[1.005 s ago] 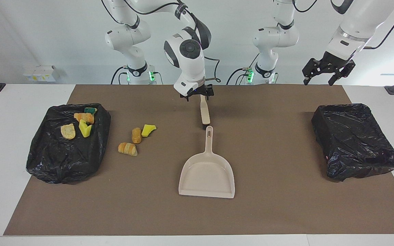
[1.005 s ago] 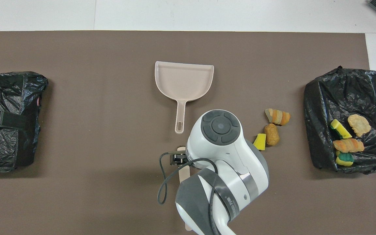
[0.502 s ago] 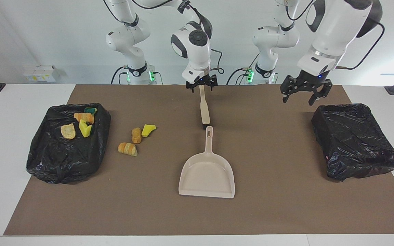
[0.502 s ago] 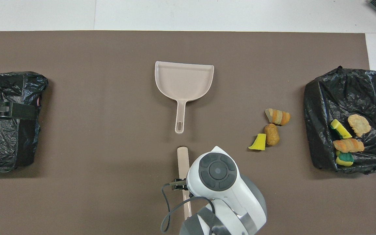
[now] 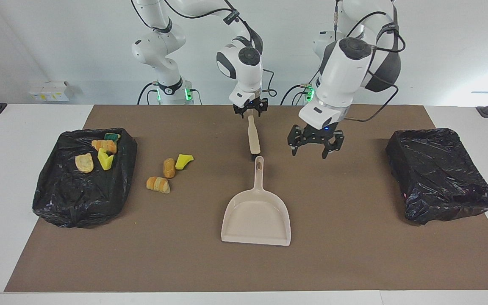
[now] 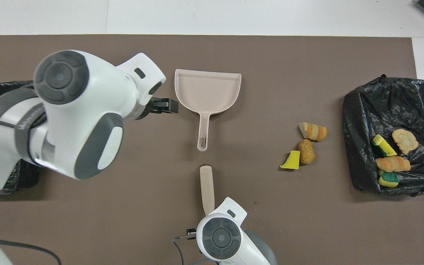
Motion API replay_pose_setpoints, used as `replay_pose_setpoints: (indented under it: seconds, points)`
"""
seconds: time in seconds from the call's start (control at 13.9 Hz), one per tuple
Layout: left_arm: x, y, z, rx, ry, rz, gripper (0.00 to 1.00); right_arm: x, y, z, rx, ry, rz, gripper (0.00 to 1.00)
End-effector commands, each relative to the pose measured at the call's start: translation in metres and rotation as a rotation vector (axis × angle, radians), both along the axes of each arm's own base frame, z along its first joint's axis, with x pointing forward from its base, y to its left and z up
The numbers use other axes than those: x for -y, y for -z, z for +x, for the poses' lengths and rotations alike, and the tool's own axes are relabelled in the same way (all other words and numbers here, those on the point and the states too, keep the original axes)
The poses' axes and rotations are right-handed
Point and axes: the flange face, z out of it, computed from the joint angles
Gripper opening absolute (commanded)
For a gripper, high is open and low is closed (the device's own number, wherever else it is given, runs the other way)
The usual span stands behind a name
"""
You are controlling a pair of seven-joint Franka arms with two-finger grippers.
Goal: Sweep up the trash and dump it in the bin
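You've got the dustpan (image 5: 256, 218) mid-mat (image 5: 354, 262), handle toward the robots; brush (image 5: 253, 137) lies just beyond its tip, nearer the robots, not touching. Three trash scraps (image 5: 168, 170) sit on the mat toward the right arm's end, beside a bin (image 5: 79, 199) w/ four more scraps (image 5: 98, 152) in it. 2nd bin (image 5: 441, 178) sits at the left arm's end, well apart from the dustpan.

Bright, even overhead light, soft short shadows under the dustpan (image 5: 256, 216) and left gripper (image 5: 314, 146) on the matte brown mat (image 5: 354, 254), faint sheen on the black bin bags (image 5: 441, 173), both views sharp, white glow at the facing view's edge.
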Motion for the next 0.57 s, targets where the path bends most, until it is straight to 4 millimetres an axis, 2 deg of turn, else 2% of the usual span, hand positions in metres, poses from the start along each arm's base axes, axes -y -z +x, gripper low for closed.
replay_pose_setpoints:
  seconds: [0.0, 0.07, 0.22, 0.29, 0.36, 0.43, 0.5]
  points:
    - [0.046, 0.038, 0.009, 0.021, -0.048, -0.054, 1.0, -0.001, -0.002, -0.003, 0.007, 0.029, 0.0, 0.44]
    - [0.054, 0.049, 0.012, 0.032, -0.049, -0.063, 1.0, -0.002, -0.003, -0.002, 0.008, 0.031, 0.002, 0.41]
    - [0.08, 0.07, -0.003, 0.018, -0.006, -0.059, 1.0, -0.002, -0.005, -0.002, 0.006, 0.031, 0.001, 0.33]
    - [0.081, 0.08, -0.008, 0.001, 0.001, -0.045, 1.0, -0.001, -0.008, -0.002, 0.003, 0.03, -0.001, 0.22]
    - [0.089, 0.089, -0.015, -0.007, 0.014, -0.04, 1.0, 0.0, -0.01, -0.002, 0.001, 0.025, -0.002, 0.06]
    - [0.096, 0.099, -0.02, -0.019, 0.025, -0.033, 1.0, 0.005, -0.015, 0.003, -0.007, 0.022, -0.005, 0.0]
    - [0.099, 0.111, -0.021, -0.034, 0.027, -0.024, 1.0, 0.011, -0.02, 0.008, -0.023, 0.032, -0.018, 0.0]
